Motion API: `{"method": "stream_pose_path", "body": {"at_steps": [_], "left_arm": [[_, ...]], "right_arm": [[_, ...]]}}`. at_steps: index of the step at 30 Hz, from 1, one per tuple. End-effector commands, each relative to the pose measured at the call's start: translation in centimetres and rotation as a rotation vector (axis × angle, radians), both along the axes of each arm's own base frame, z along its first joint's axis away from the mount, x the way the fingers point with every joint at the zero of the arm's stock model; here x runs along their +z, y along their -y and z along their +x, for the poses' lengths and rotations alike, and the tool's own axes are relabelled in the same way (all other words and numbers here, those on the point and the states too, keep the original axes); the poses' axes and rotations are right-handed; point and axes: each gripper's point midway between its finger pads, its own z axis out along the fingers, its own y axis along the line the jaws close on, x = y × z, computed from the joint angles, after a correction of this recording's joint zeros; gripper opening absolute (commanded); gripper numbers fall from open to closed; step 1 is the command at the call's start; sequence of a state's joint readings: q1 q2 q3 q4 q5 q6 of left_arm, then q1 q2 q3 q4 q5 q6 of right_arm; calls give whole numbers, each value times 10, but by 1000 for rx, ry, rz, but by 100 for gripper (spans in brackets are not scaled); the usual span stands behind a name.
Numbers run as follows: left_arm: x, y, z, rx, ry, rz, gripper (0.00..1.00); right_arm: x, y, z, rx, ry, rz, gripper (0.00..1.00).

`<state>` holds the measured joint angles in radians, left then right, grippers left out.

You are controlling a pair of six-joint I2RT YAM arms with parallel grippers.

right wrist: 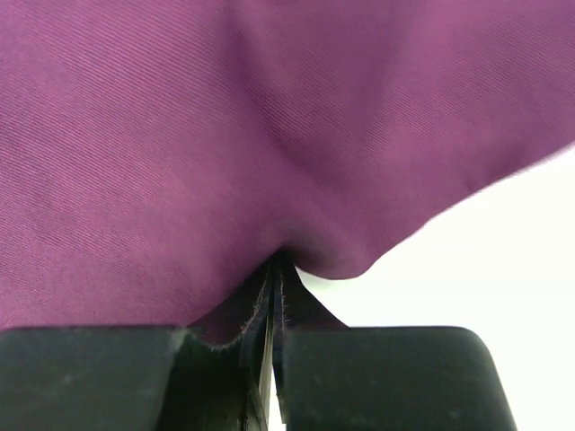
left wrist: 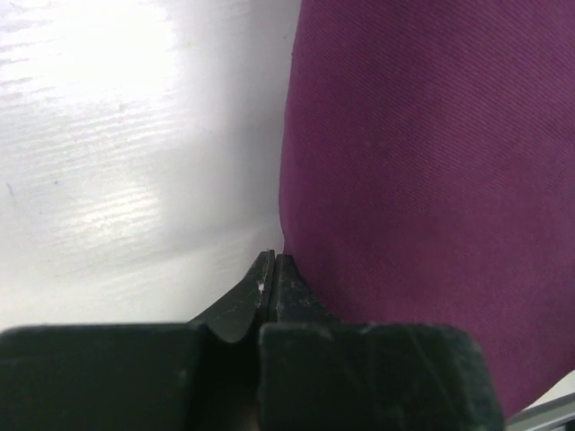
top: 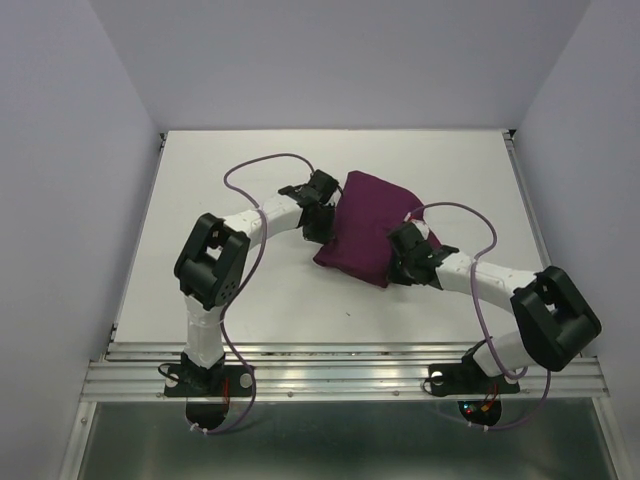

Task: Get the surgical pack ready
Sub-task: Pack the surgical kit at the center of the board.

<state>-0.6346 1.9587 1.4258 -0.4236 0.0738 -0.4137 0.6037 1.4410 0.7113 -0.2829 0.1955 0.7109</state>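
The deep-purple cloth wrap (top: 368,225) lies as a folded bundle at the middle of the white table. The steel tray, instruments and gauze are hidden or out of view. My left gripper (top: 322,212) is at the bundle's left edge; in the left wrist view its jaws (left wrist: 272,262) are pressed together with nothing between them, the tips touching the side of the cloth (left wrist: 431,180). My right gripper (top: 404,256) is at the bundle's near right edge; in the right wrist view it (right wrist: 278,262) is shut on a smooth fold of the cloth (right wrist: 225,135).
The white table (top: 250,300) runs to a metal rail (top: 340,370) at the near edge. Lilac walls enclose the left, back and right sides. A purple cable (top: 250,170) loops above the left arm, and another cable (top: 470,215) loops above the right arm.
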Motion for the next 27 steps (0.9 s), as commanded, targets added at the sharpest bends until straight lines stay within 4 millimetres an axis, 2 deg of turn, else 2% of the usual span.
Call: {"method": "stream_pose_path", "body": {"at_steps": [1,2,5,7,9,13,16,20,27], "left_arm": [[43,-7,-6,12,62,-11,0],[45,-14,-5,25,68,-2,0],[54,-36,9,70,101,1,0],[52,-46,17,91,104,10,0],[47,-46,20,90,98,18,0],[30,-35,22,76,65,-13,0],[19,-27,16,59,40,-28,0],[11,-15,3,22,16,-46,0],[14,30,-24,-68,-5,-100,0]], "right_arm": [[15,40,1,-86,83,-159,4],[26,51,-2,-101,102,-175,5],[47,62,-2,-117,158,-175,8],[51,70,3,-145,162,-169,8],[52,73,9,-161,154,-168,8],[57,70,37,-178,178,-169,8],[49,62,54,-160,159,-168,8],[35,37,69,-95,140,-105,5],[21,-1,89,-6,127,16,2]]}}
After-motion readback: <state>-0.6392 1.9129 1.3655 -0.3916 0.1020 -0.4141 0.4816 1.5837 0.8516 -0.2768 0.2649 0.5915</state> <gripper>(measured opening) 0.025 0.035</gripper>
